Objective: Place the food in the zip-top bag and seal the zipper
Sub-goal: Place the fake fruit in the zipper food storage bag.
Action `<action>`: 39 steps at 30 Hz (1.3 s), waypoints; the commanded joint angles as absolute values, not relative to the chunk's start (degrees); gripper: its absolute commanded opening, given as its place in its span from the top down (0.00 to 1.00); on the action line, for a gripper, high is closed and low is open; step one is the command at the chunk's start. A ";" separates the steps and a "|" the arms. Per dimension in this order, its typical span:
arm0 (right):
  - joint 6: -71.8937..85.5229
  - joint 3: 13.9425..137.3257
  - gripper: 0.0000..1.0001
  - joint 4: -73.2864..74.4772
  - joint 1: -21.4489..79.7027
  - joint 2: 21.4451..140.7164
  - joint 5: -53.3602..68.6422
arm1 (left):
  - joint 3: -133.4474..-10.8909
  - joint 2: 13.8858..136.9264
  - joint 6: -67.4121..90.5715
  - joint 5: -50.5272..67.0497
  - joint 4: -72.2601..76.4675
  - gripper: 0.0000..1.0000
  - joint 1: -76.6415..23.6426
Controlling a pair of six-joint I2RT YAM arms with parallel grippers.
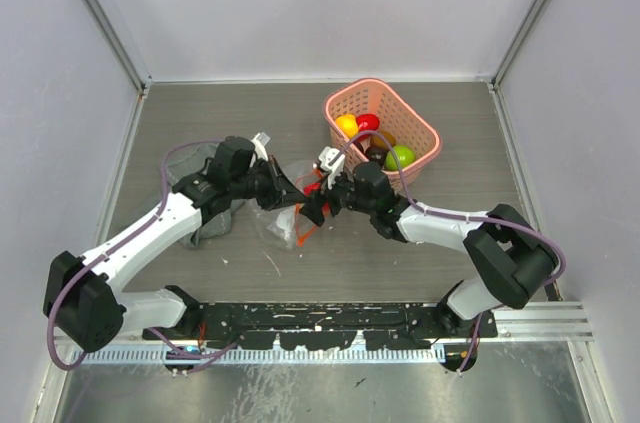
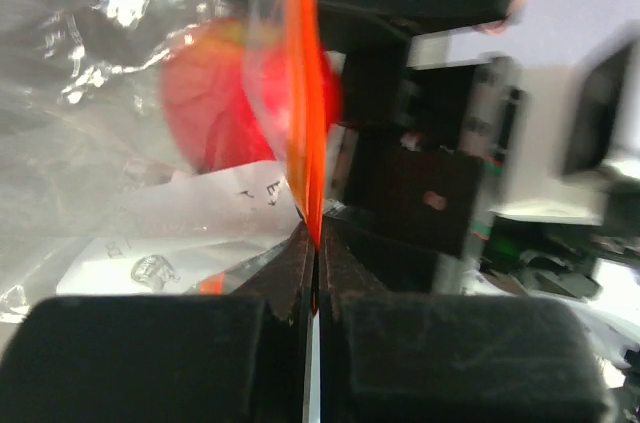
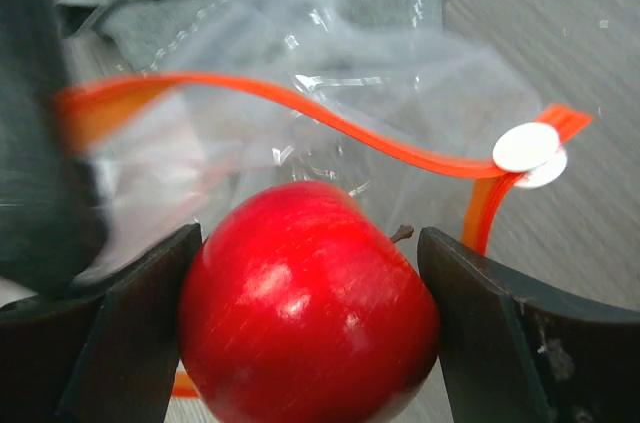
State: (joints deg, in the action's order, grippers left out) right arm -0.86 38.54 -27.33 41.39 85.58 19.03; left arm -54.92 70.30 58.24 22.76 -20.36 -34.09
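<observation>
Pinching left gripper (image 2: 315,243) fingers (image 2: 450,353) tight on zipper (image 2: 303,123), holding zip-top bag (image 3: 400,93) mouth up, mid-frame in top view. Clamping red apple (image 3: 310,323) btwn right gripper (image 3: 305,243) fingers (image 3: 130,323) at mouth, lower centre of wrist view. Not dropping in yet; sealing undone.

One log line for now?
left gripper: shut on zipper | right gripper: gripping apple | apple: at bag mouth | zipper: unsealed
</observation>
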 commanded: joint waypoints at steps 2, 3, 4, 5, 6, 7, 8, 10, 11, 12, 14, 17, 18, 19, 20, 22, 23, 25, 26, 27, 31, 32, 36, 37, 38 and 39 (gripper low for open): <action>2.08 40.07 0.63 -41.68 41.09 84.10 21.14 | -51.78 69.33 59.90 24.77 -17.91 1.00 -33.43; 2.41 40.24 0.62 -42.43 41.16 84.57 21.37 | -51.60 69.49 60.06 25.02 -17.59 1.00 -33.52; 2.60 40.41 0.61 -43.07 41.21 85.07 21.60 | -51.32 69.52 60.24 25.20 -17.36 1.00 -33.51; 2.59 40.66 0.60 -43.54 41.20 85.53 21.88 | -51.14 69.52 60.44 25.30 -17.03 1.00 -33.47; 2.63 40.92 0.60 -43.81 41.20 86.00 22.04 | -51.05 69.44 60.53 25.35 -16.70 1.00 -33.47; 2.53 41.02 0.59 -44.04 41.20 86.61 22.06 | -50.92 69.17 60.72 25.35 -16.36 1.00 -33.48; 2.25 41.02 0.58 -44.41 41.21 87.10 22.31 | -50.89 68.92 60.81 25.32 -16.09 1.00 -33.49; 1.63 40.29 0.57 -46.24 41.18 88.26 23.15 | -50.77 68.30 61.05 25.28 -15.73 1.00 -33.40; 1.40 39.65 0.57 -47.74 41.28 88.81 23.46 | -50.67 67.98 61.20 25.23 -15.44 1.00 -33.33; 1.14 39.08 0.56 -50.07 41.31 89.37 23.92 | -50.56 67.67 61.37 25.27 -15.29 1.00 -33.19; 0.04 38.30 0.55 -53.05 41.52 90.46 24.93 | -50.00 67.30 61.97 25.59 -14.49 1.00 -32.66; -0.76 38.01 0.53 -55.71 41.70 92.15 25.59 | -48.35 67.09 63.55 26.62 -12.31 1.00 -31.98; -0.93 38.17 0.52 -56.01 41.86 92.67 25.72 | -47.84 66.92 63.95 26.83 -11.67 1.00 -31.85; -1.04 38.47 0.51 -56.07 41.92 93.15 25.62 | -47.35 66.85 64.26 26.97 -11.18 1.00 -31.75; -1.11 38.75 0.50 -55.99 41.93 93.61 25.59 | -47.17 66.76 64.39 26.98 -10.99 1.00 -31.69; -1.22 39.20 0.47 -55.60 42.08 94.25 25.62 | -46.79 66.52 64.42 26.98 -10.88 1.00 -31.60; -1.24 39.39 0.45 -55.31 42.09 94.42 25.57 | -46.72 66.33 64.45 26.89 -10.90 1.00 -31.56; -1.37 39.97 0.41 -54.26 42.20 94.56 25.51 | -46.54 65.98 64.42 26.84 -10.83 1.00 -31.32; -1.47 40.35 0.39 -53.41 42.31 94.52 25.38 | -46.53 65.84 64.42 26.81 -10.81 1.00 -31.17; -1.56 40.72 0.37 -52.45 42.40 94.40 25.18 | -46.38 65.69 64.42 26.80 -10.71 1.00 -31.00; -1.87 41.38 0.30 -50.06 42.58 93.67 24.47 | -45.72 65.23 64.80 26.74 -10.08 1.00 -30.64; -1.90 41.21 0.27 -50.07 42.59 93.40 24.30 | -45.46 65.10 65.04 26.79 -9.82 1.00 -30.53; -2.38 41.13 0.08 -49.34 42.69 92.20 24.71 | -44.41 64.38 66.02 27.04 -8.68 1.00 -29.92; -2.71 41.32 0.07 -48.72 42.66 91.86 24.74 | -44.03 64.08 66.19 26.95 -8.48 1.00 -29.77; -2.89 41.43 0.05 -48.09 42.65 91.54 24.69 | -43.77 63.90 66.33 26.84 -8.40 1.00 -29.64; -3.16 41.49 0.01 -47.66 42.65 91.19 24.76 | -43.56 63.68 66.42 26.77 -8.31 1.00 -29.43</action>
